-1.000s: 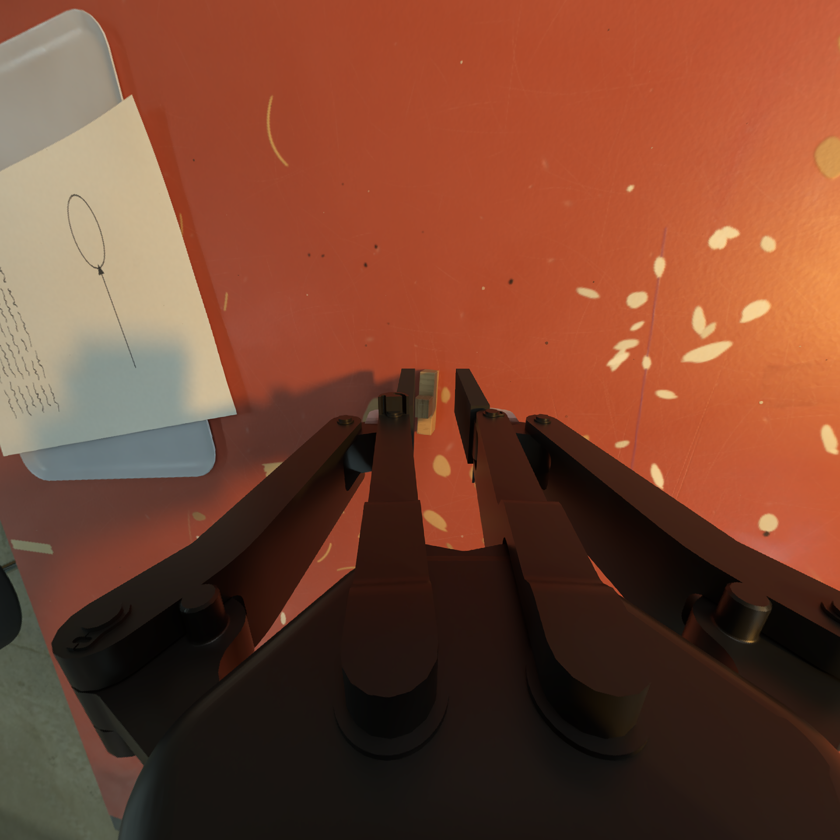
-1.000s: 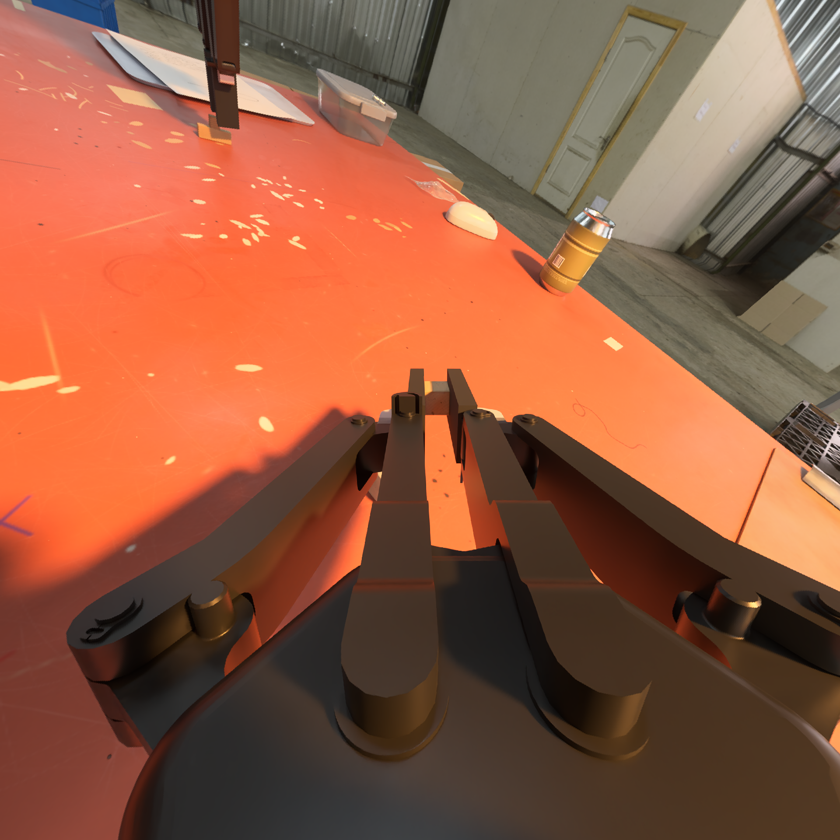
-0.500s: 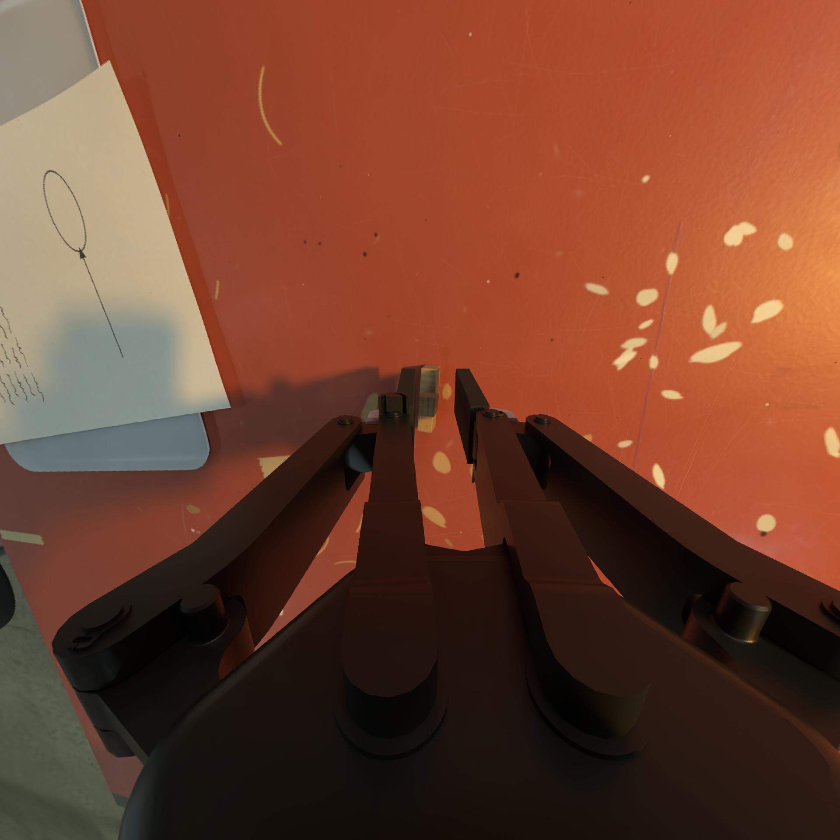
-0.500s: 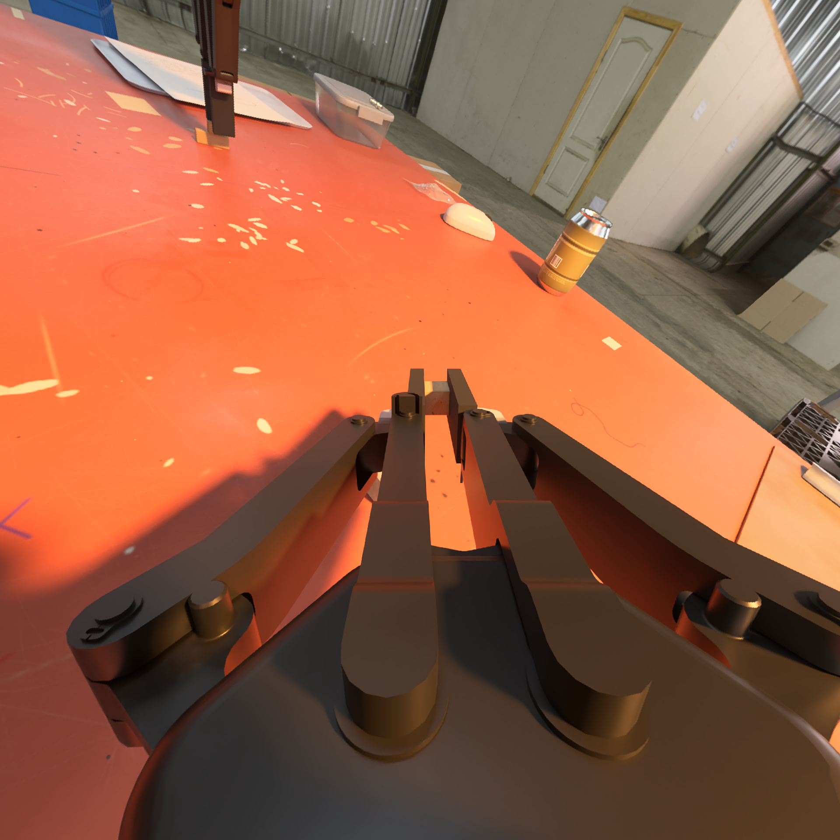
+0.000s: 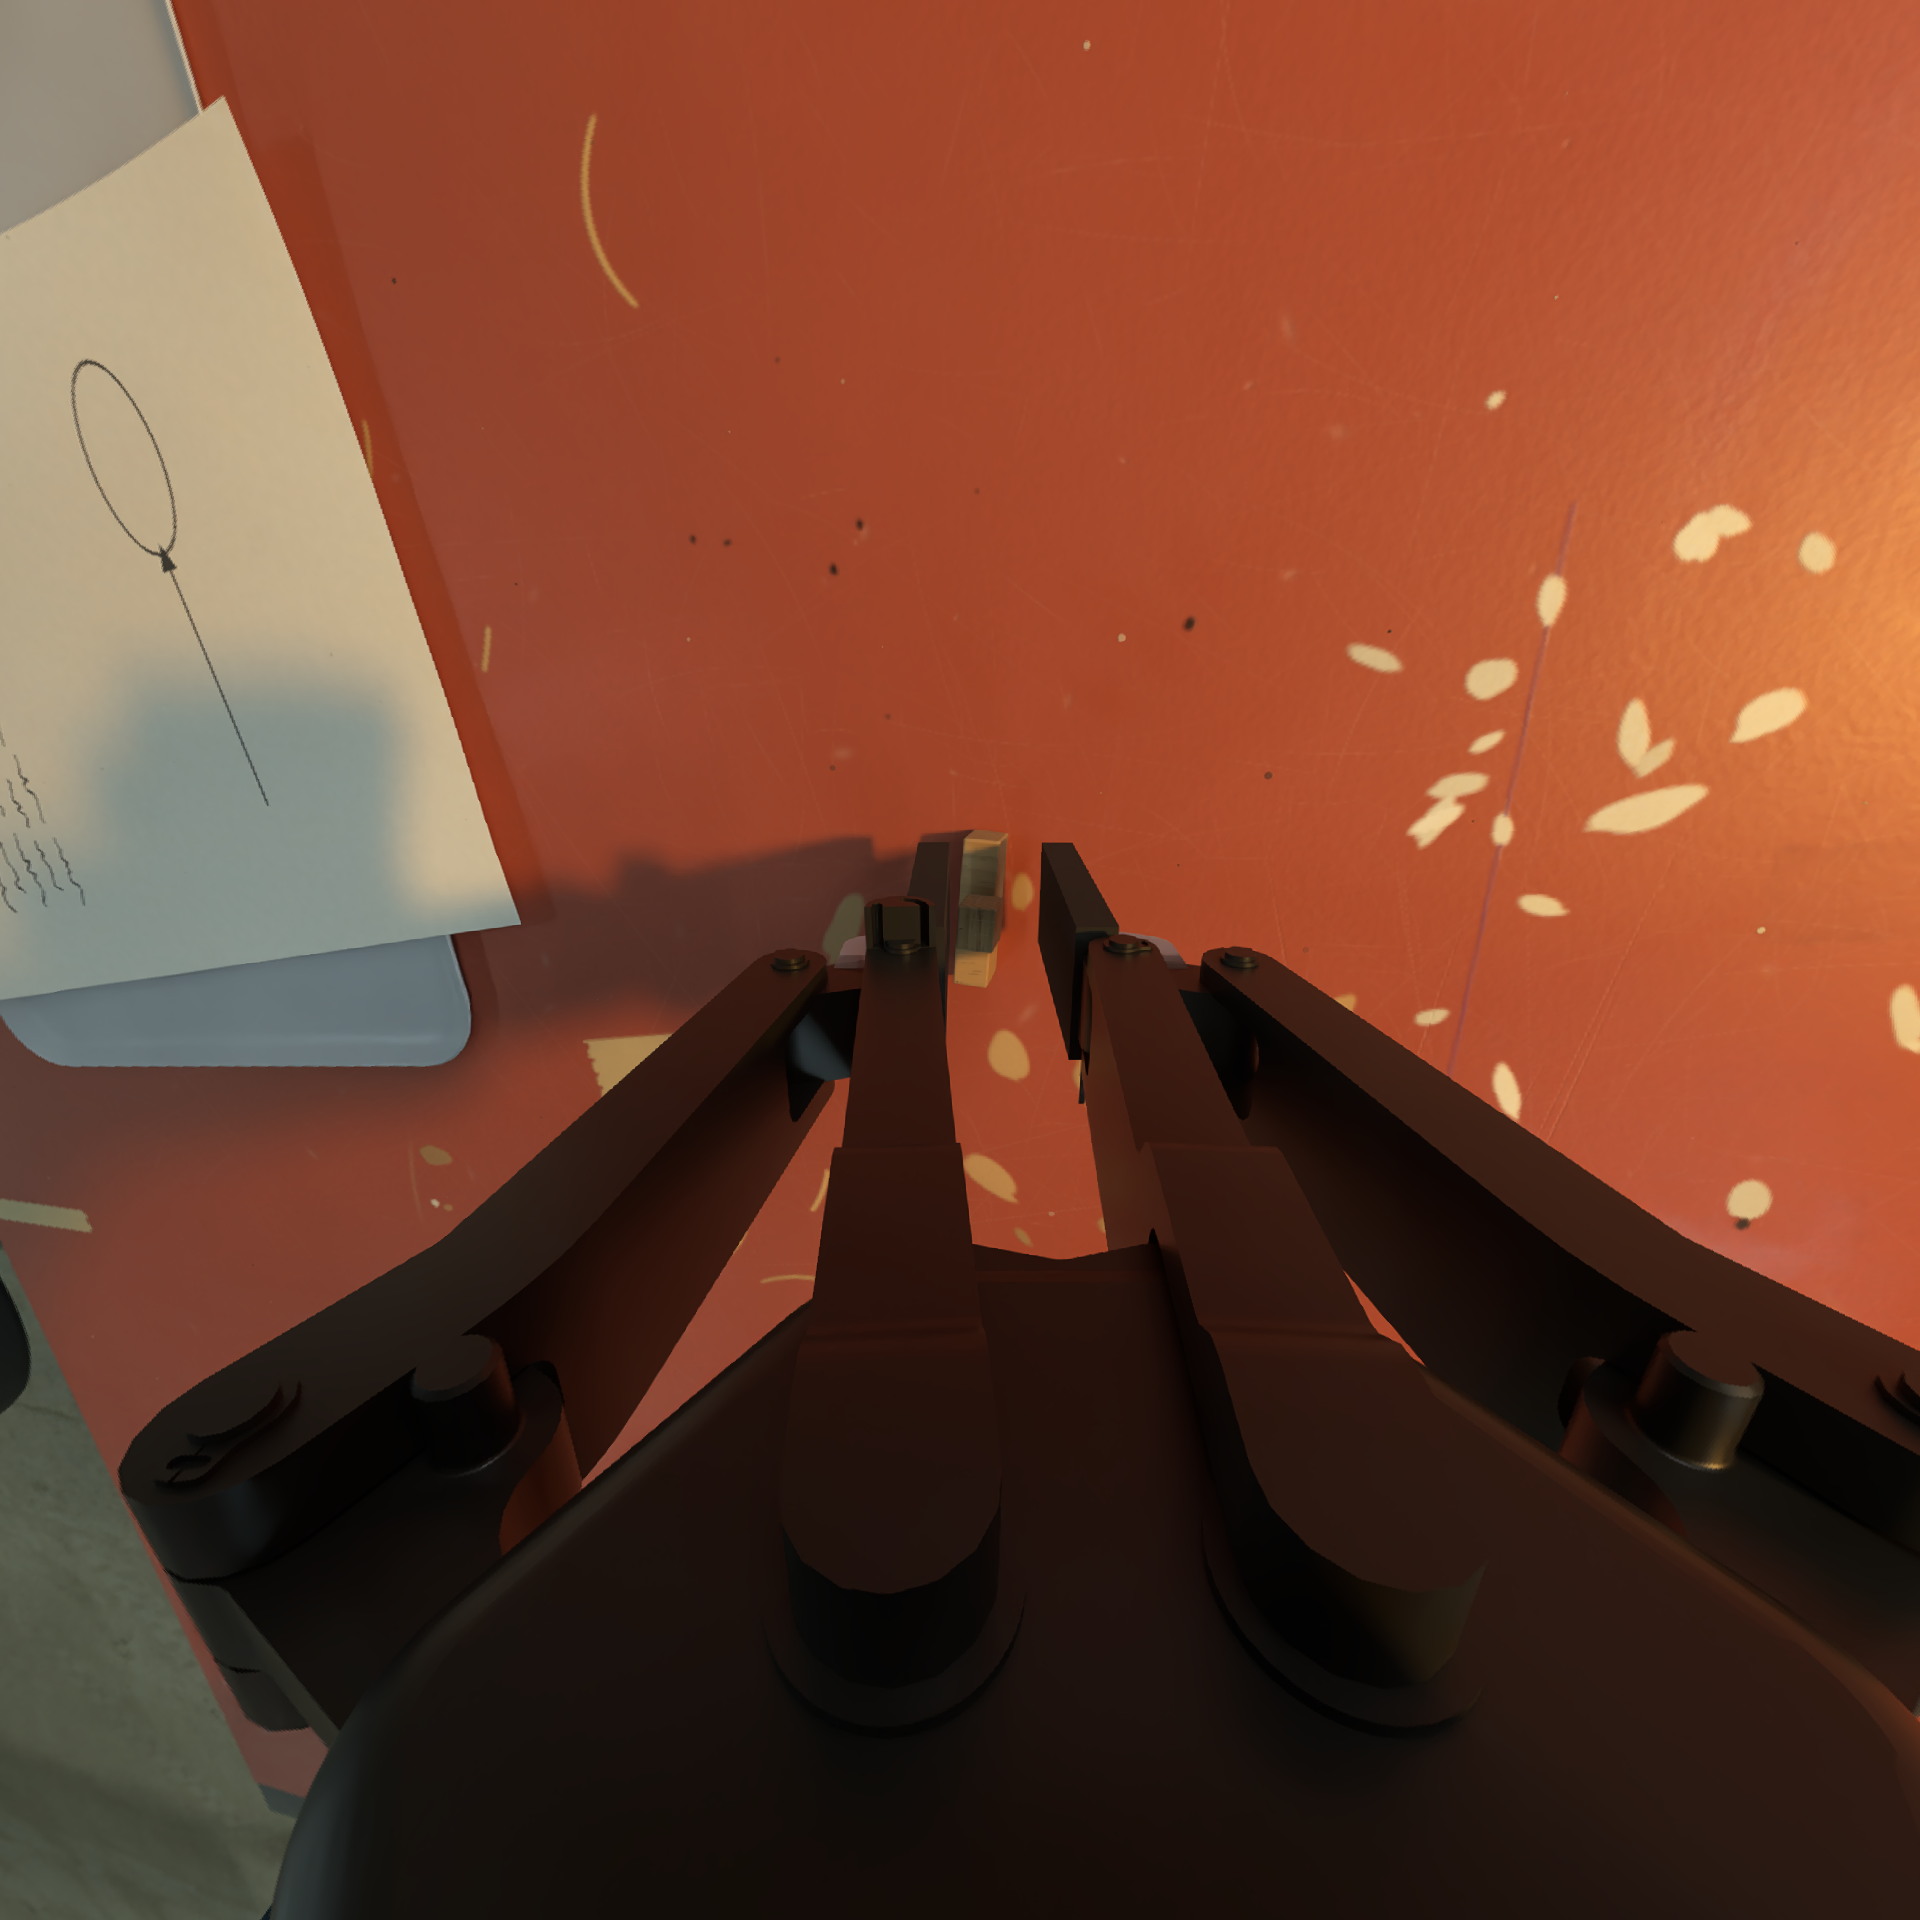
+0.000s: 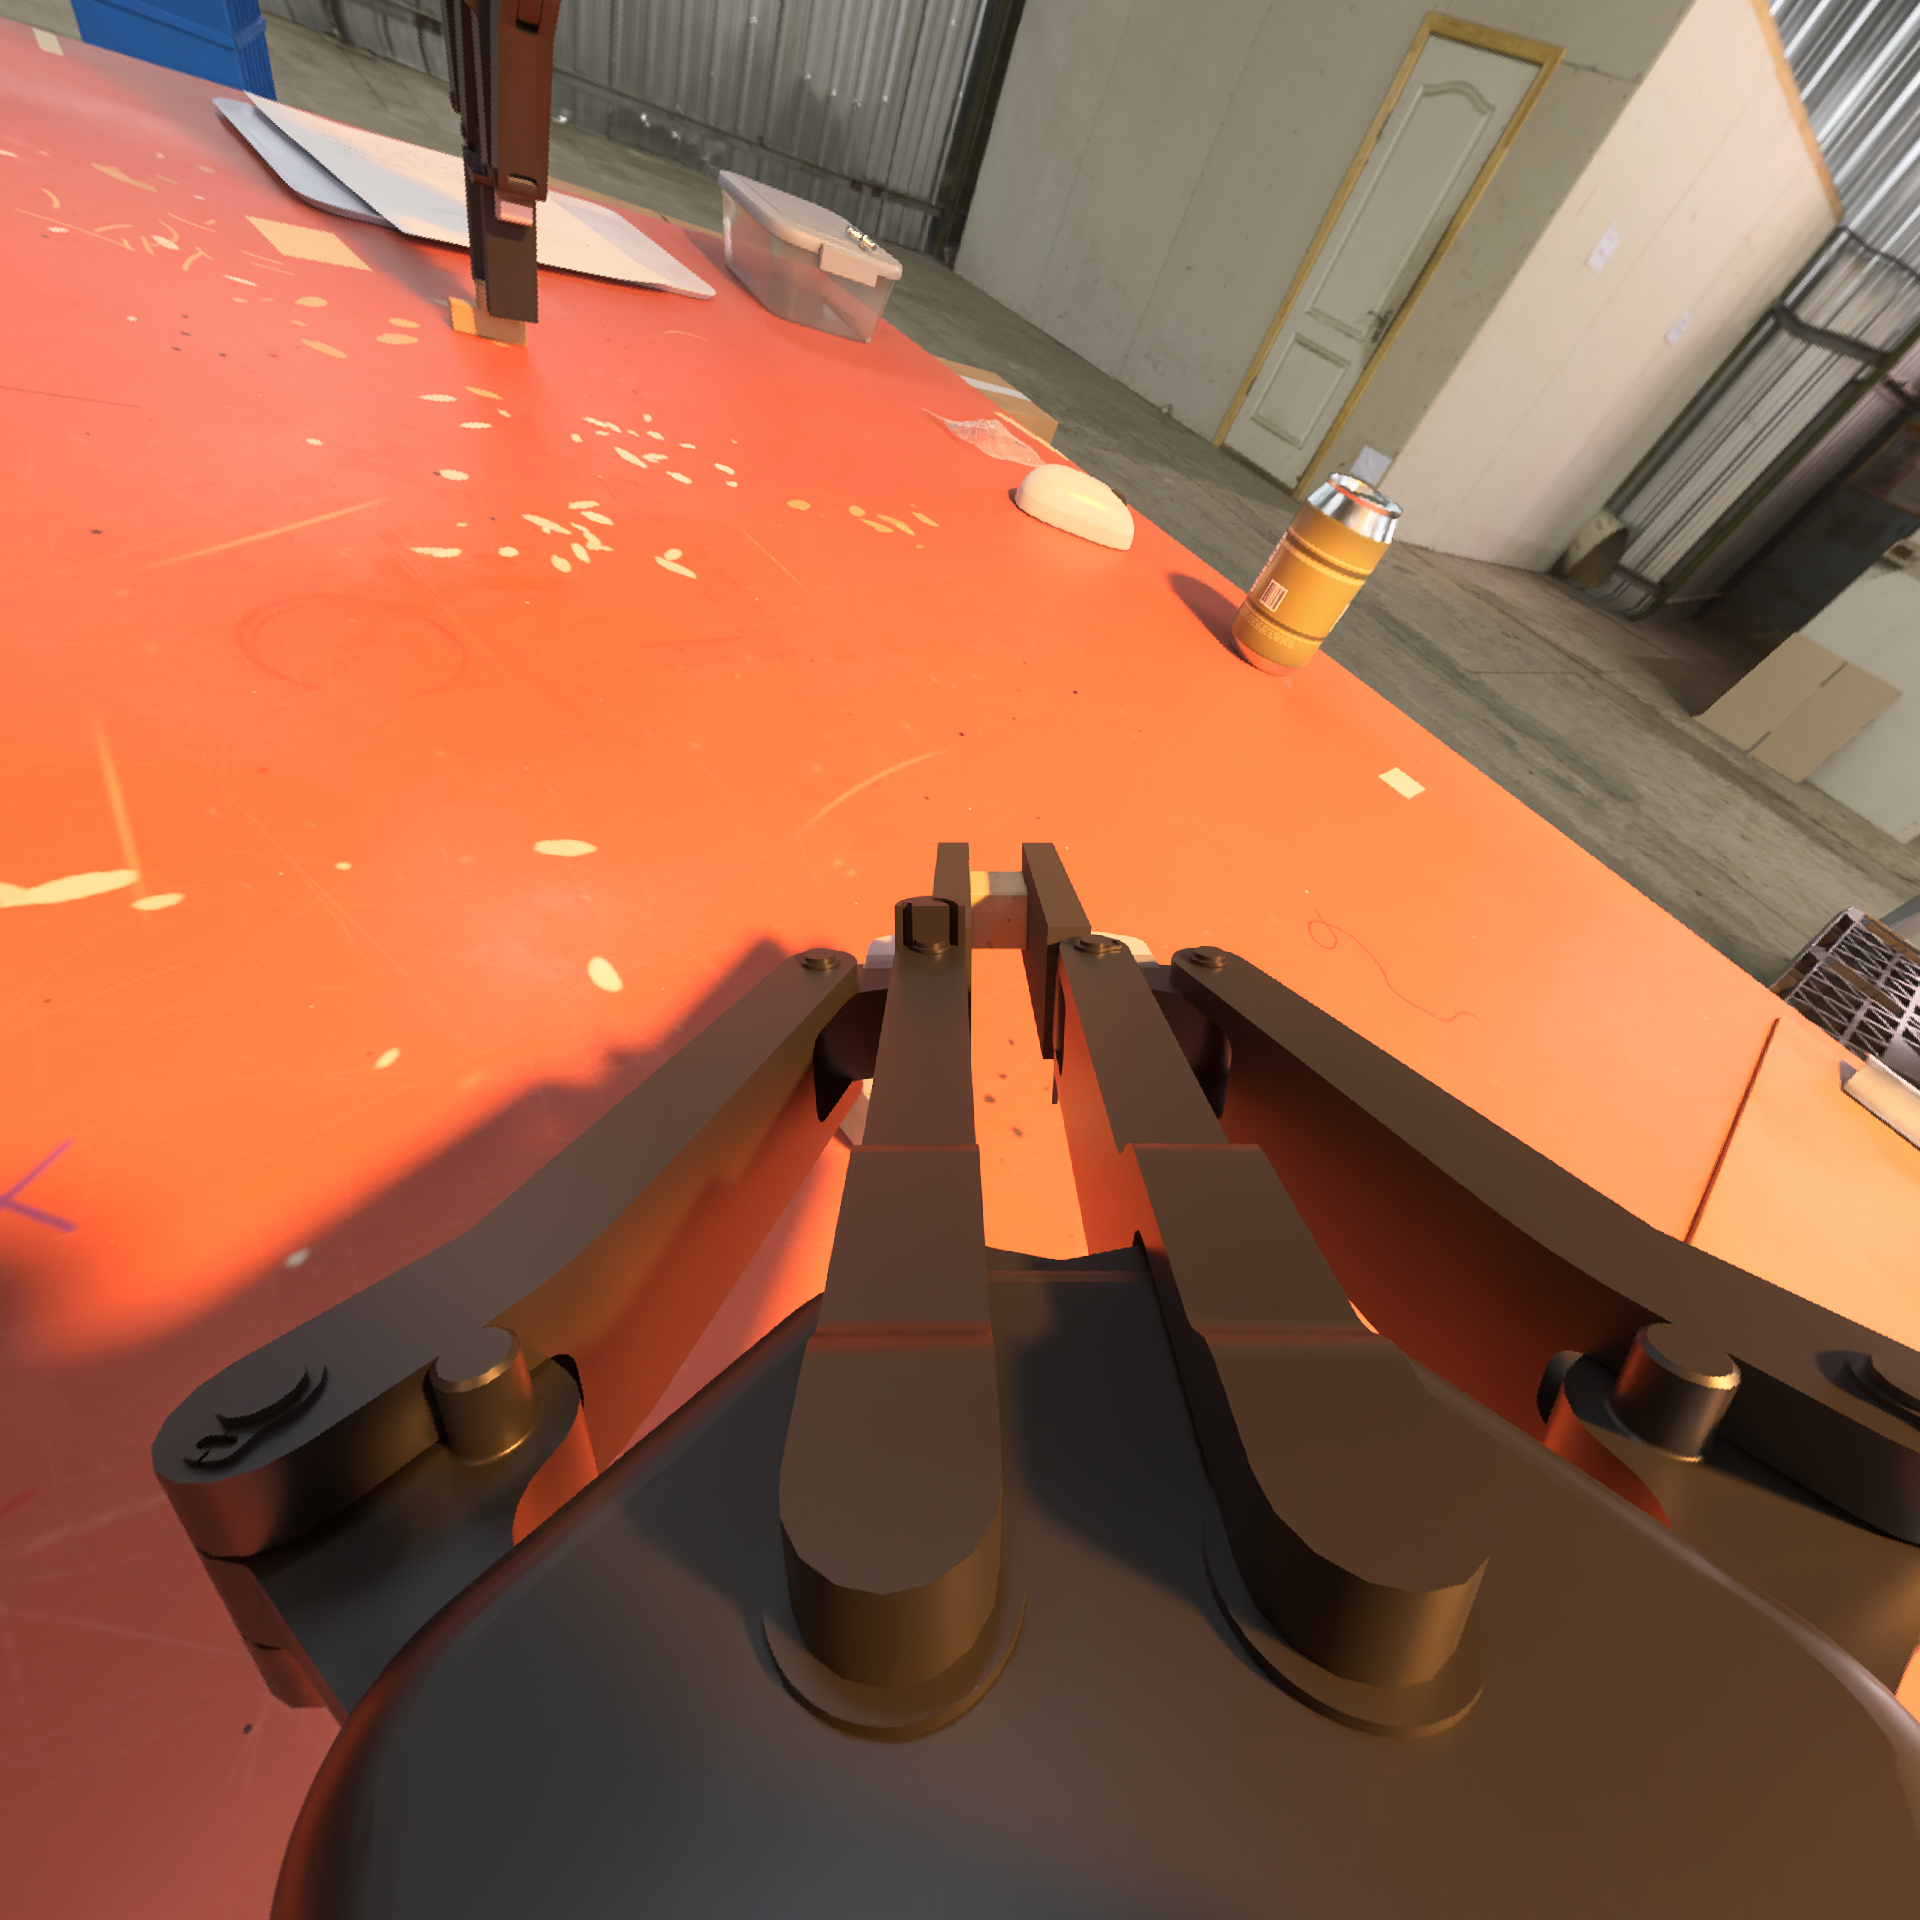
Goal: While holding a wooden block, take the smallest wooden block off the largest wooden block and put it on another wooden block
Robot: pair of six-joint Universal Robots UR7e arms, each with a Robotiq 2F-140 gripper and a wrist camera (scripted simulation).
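In the left wrist view, a small pale wooden block (image 5: 984,862) stands between the fingertips of my left gripper (image 5: 995,868). It lies against the left finger, and red table shows between it and the right finger. I cannot tell whether it is one block or two stacked. In the right wrist view the left gripper (image 6: 501,301) hangs upright far off, with that block (image 6: 473,320) low at its tip by the table. My right gripper (image 6: 995,873) is shut on a pale wooden block (image 6: 1000,902) above the orange table (image 6: 623,675).
A sheet of paper (image 5: 208,582) lies on a grey tray (image 5: 260,1008) left of the left gripper. At the far side of the table stand a clear lidded box (image 6: 805,255), a white rounded object (image 6: 1075,506) and an orange can (image 6: 1314,571) near the table's edge.
The table in the left wrist view has drifted slightly up and outward. The gap between the left fingers is unchanged. The right gripper still holds its block and has barely moved.
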